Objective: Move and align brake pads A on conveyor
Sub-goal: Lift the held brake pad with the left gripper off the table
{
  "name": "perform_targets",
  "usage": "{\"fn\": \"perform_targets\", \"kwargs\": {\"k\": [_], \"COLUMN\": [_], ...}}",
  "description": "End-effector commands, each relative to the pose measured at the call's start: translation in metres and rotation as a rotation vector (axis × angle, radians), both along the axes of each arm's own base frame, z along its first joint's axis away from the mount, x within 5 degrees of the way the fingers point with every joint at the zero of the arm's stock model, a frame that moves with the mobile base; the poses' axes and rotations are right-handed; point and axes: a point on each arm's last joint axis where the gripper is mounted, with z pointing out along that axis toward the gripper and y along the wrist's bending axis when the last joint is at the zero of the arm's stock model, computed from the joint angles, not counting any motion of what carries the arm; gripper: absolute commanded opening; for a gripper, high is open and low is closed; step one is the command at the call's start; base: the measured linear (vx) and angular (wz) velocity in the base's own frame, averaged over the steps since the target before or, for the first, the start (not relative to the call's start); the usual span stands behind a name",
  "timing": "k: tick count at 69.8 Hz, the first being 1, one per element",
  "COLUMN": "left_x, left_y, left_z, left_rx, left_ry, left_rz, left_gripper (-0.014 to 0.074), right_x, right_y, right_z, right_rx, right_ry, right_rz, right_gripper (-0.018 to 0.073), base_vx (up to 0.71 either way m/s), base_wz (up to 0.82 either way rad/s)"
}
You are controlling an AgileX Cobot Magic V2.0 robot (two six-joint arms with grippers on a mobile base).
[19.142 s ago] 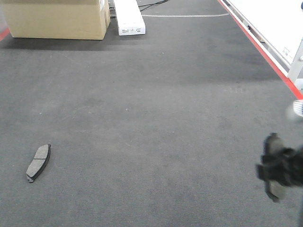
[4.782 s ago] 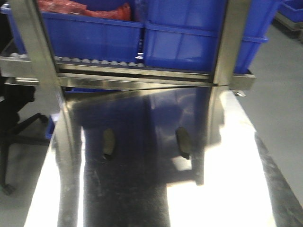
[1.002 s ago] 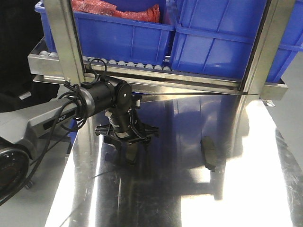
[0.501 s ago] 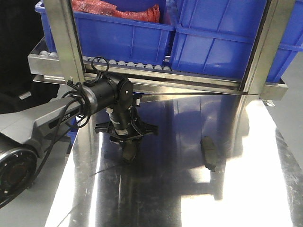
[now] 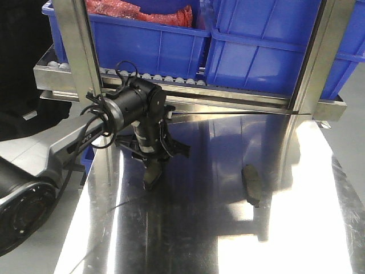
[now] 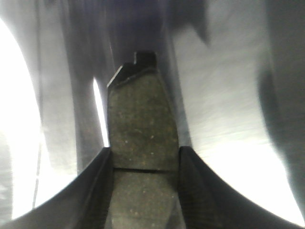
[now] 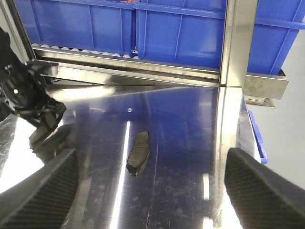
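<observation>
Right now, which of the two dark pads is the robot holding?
The left pad, clamped in the left gripper; the other pad lies free on the steel table.

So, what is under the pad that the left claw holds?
Only the steel table shows around and below the pad in the left claw. The spot directly under the pad is covered by the pad itself, so whether it touches the table cannot be told.

Grey grooved brake pad [image 6: 142,124] gripped end-down in left hand [image 5: 151,166], second pad [image 5: 251,184] flat on steel table [image 5: 296,228]
</observation>
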Motion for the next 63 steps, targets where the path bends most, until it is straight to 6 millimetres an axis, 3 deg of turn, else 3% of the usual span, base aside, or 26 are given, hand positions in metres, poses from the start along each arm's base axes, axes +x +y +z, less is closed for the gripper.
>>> {"fn": "perform_targets", "kwargs": {"k": [1, 22, 31, 63], "left_x": [-0.009, -0.029, -0.040, -0.095], "left_y": [0.001, 0.005, 0.016, 0.079], "left_z": [0.063, 0.119, 0.145, 0.172], "left_rx": [-0.047, -0.057, -0.044, 0.025], "left_ry": [-0.116, -0.239, -0.297, -0.331], "left_rz": [-0.017, -0.063, -0.060, -0.026], "left_gripper": [-0.0007, -0.0006, -0.0006, -0.0006], "right_x": [0.002, 0.002, 0.002, 0.002], "right_y": [-0.001, -0.001, -0.001, -0.001], "right_z": [0.014, 0.014, 0.014, 0.014], "right_rx": [0.010, 0.010, 0.010, 0.010], "right_ry": [-0.082, -0.081, -0.081, -0.081], "right_rz": [-0.011, -0.011, -0.011, -0.011], "right_gripper": [0.0589, 0.0589, 0.0589, 0.0589], "base_vx": [0.00, 0.00, 0.00, 0.00], "base_wz": [0.00, 0.00, 0.00, 0.00]}}
